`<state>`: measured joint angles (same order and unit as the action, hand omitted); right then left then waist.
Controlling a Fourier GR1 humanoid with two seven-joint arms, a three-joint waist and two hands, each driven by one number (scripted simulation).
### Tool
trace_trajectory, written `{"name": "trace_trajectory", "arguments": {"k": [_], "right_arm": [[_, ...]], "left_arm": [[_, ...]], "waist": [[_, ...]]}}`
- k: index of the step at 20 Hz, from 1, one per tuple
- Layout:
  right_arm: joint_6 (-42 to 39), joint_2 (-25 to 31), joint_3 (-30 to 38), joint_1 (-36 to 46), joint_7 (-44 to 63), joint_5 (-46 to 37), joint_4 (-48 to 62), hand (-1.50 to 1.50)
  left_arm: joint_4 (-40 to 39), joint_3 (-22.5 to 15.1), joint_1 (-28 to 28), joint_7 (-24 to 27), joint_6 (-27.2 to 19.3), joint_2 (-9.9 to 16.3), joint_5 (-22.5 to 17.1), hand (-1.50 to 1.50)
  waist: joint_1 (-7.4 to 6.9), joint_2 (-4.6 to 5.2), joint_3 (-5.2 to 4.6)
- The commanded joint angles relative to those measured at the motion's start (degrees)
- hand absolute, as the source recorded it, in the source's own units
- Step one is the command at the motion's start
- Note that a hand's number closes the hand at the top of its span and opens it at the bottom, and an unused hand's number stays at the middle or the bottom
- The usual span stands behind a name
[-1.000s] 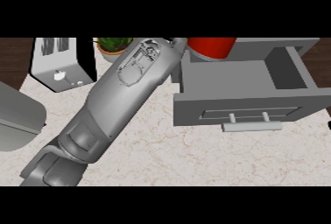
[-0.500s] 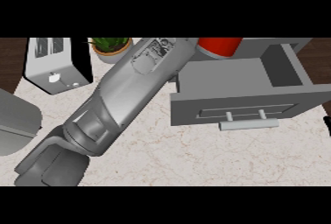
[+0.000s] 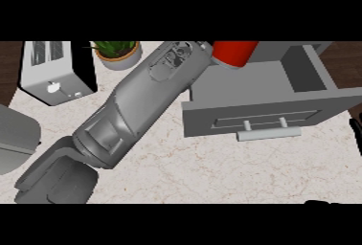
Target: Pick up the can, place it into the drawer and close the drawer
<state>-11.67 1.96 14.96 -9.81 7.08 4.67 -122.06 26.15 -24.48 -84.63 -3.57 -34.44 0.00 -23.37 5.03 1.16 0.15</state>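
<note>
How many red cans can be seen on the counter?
1. The red can is at the far edge, just over the open drawer, beside the end of the left forearm. Others may be hidden.

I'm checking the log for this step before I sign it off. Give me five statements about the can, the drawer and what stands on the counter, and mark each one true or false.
1. The drawer is open. True.
2. The red can lies on its side in the middle of the counter. False: it shows at the view's upper edge, over the drawer's rear left corner, at the end of the grey forearm.
3. A potted plant stands between the toaster and the forearm. True.
4. The toaster stands to the right of the drawer. False: it is at the counter's far left.
5. The drawer's front has a bar handle. True.
</note>
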Motion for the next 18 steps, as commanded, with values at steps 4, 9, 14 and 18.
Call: {"name": "trace_trajectory", "arguments": {"k": [4,9,14,18], "right_arm": [[0.06,0.12,-0.14,1.21,0.57,0.83,-0.84,-1.5],[2.11,0.71,-1.24,6.08,2.16,-2.13,1.73,-1.5],[0.09,0.22,-1.39,2.37,-0.18,-0.83,-0.36,-1.5],[0.2,1.13,-0.37,3.73,1.37,0.28,0.73,-1.5]], "left_arm": [[-3.01,-4.16,1.65,4.44,-1.35,0.0,-2.68,1.5],[-5.16,-7.41,-0.05,4.01,-2.29,0.0,-2.84,1.5],[-6.01,-9.65,2.3,5.09,-4.39,0.0,-4.04,-1.5],[-3.74,-11.55,3.65,4.83,-7.41,0.0,-5.66,-1.5]], "waist": [[0.89,0.23,-0.01],[1.03,0.59,-0.01],[2.57,0.64,0.03],[1.98,0.45,0.02]]}}
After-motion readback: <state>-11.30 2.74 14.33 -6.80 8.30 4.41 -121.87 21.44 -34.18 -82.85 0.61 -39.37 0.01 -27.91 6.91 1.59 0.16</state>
